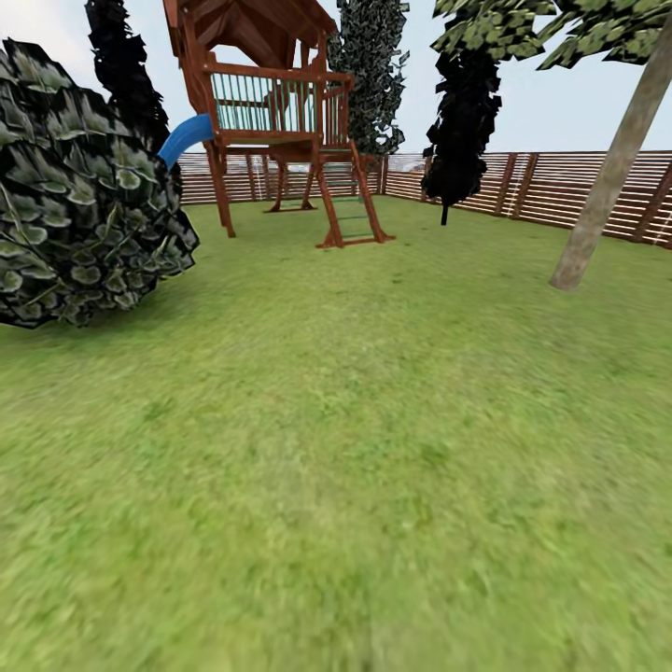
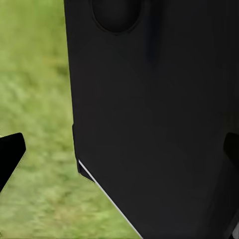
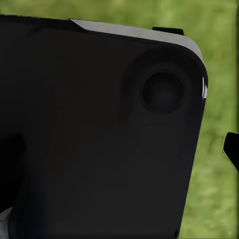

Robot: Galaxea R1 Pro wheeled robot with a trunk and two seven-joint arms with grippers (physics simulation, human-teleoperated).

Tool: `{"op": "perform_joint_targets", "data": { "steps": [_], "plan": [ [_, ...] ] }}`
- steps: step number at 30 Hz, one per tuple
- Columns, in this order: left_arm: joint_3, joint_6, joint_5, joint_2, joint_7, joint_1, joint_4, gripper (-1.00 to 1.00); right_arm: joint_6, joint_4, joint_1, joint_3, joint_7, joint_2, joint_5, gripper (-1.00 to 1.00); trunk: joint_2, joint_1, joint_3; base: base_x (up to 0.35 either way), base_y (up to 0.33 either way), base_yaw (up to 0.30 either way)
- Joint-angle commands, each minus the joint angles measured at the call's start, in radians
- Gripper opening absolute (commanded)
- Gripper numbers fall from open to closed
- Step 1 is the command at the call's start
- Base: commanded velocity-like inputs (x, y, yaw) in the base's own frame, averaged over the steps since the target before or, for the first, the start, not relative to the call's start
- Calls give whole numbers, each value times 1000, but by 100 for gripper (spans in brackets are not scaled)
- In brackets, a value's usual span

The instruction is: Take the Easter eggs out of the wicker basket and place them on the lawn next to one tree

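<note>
Head view over open lawn [image 1: 355,448] toward a pale-trunked tree [image 1: 607,187] far right: no eggs or basket in sight, finger state untellable, task seemingly barely begun.

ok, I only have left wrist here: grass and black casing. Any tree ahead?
Observer: Yes. In the head view a pale-trunked tree leans up from the lawn, ahead to the right.
Operator: What's on the left?
Observer: A big round bush, close by.
Operator: And straight on?
Observer: A wooden play tower with a blue slide, and a slat fence behind it.
</note>
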Motion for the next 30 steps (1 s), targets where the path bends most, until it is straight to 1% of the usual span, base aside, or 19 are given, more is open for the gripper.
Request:
{"op": "perform_joint_targets", "data": {
  "steps": [1,30],
  "plan": [
    [1,-1,1,0,0,0,-1,100,-3,1,0,1,1,0,6,100,0,1,-1,320,0,0],
    [1,-1,1,0,0,0,-1,100,-3,0,0,0,1,0,6,100,0,1,-1,320,0,0]
  ]
}}
